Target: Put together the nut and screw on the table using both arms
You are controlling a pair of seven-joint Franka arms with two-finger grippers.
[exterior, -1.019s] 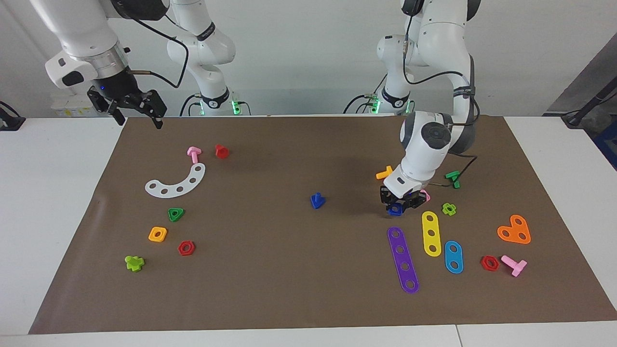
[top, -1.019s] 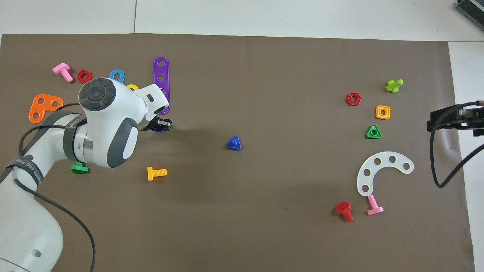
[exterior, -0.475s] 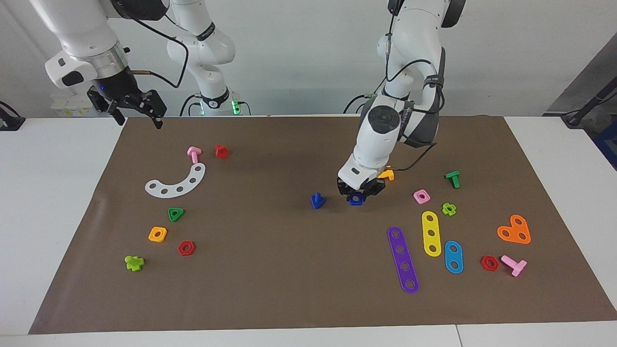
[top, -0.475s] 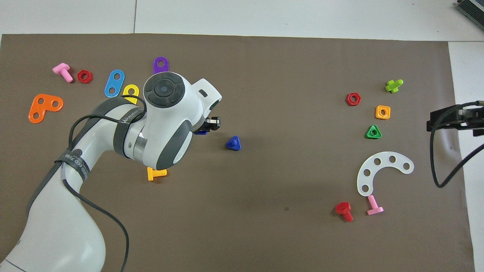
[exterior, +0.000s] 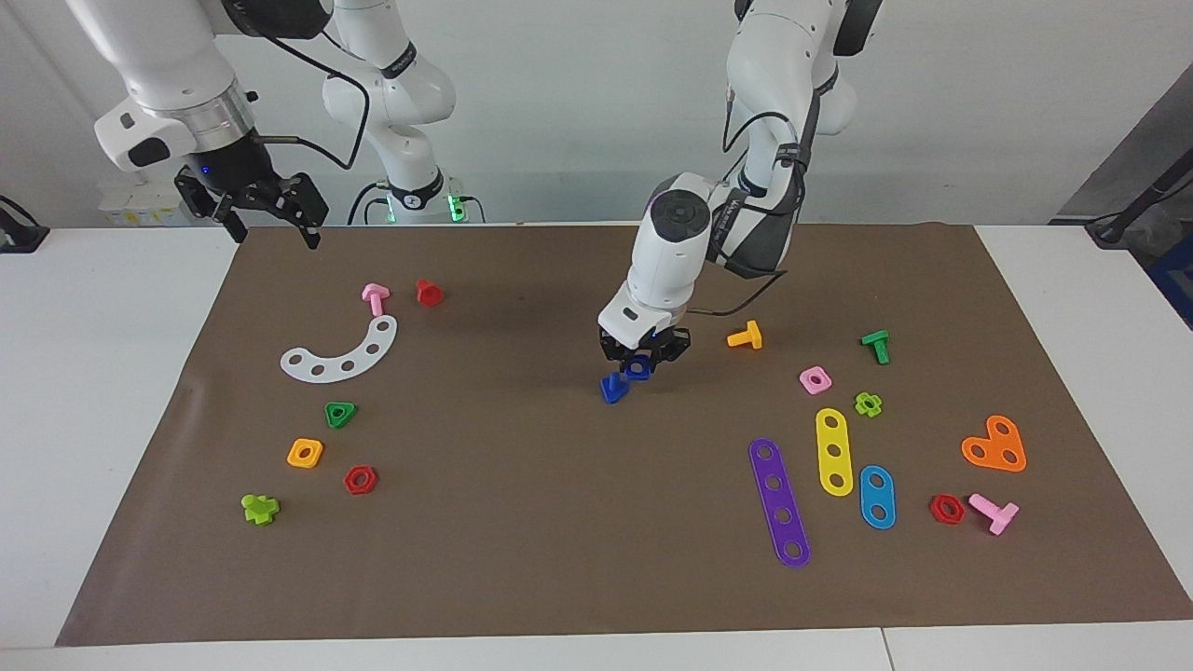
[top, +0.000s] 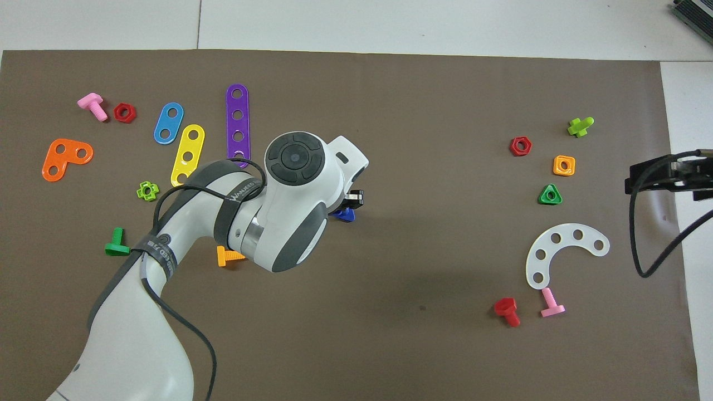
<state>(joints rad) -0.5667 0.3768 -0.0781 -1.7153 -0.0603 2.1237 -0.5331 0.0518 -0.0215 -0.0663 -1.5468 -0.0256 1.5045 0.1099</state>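
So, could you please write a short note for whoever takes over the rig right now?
Left gripper: shut on the nut, held up over the screw.
Right gripper: open, empty, waiting over its own end of the mat.
Screw: standing shaft up on its head, mid-table, untouched.
Done: nut picked up and brought to the screw.
Left: get the nut onto the shaft and turn it on; the right arm has not joined in yet.

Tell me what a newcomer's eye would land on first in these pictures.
First, the left arm's pincer at the middle of the brown mat, shut on the blue nut and holding it just over the blue screw. Next, the bright scatter of toy parts toward both ends of the table, such as the purple strip and the white curved strip. The right pincer waits open, raised over the mat's corner.
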